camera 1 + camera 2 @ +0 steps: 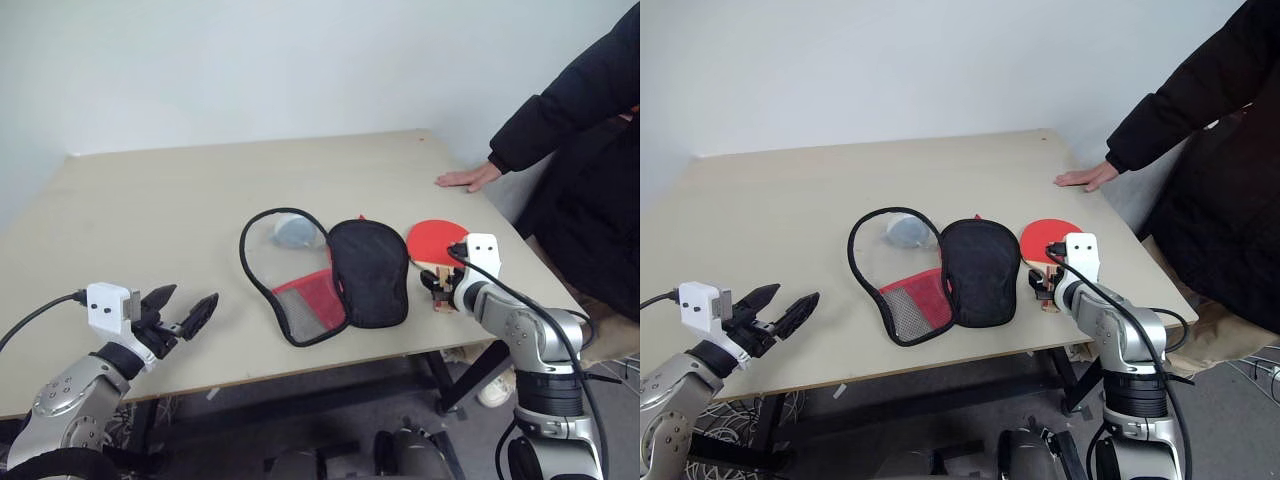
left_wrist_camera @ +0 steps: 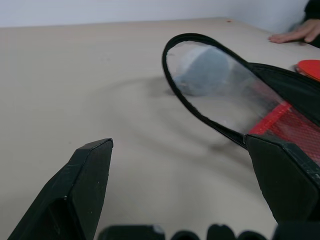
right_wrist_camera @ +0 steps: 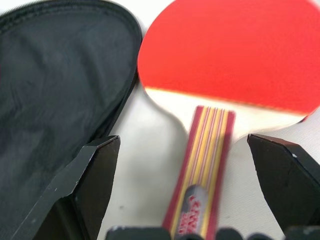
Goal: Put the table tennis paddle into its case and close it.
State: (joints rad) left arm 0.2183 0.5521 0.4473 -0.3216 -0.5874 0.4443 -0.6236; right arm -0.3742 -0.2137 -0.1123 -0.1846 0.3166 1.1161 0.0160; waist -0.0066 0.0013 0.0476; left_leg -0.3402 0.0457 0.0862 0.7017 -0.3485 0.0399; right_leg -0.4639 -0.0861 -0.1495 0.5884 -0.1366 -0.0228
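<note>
Red-faced, striped-handled table tennis paddle (image 1: 432,243) lies near the beige table's (image 1: 150,220) right edge (unzipped black-and-red fabric case (image 1: 340,275) adjacent); right gripper (image 3: 192,192), fingers spread, straddles its handle.

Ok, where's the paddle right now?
The table tennis paddle lies flat on the table's right side, just right of the open case, with the right tool open over its handle.

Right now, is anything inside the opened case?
Not the paddle; it lies on the table beside the case. A grey-white lump shows through the raised mesh flap; whether it sits inside or behind is unclear.
</note>
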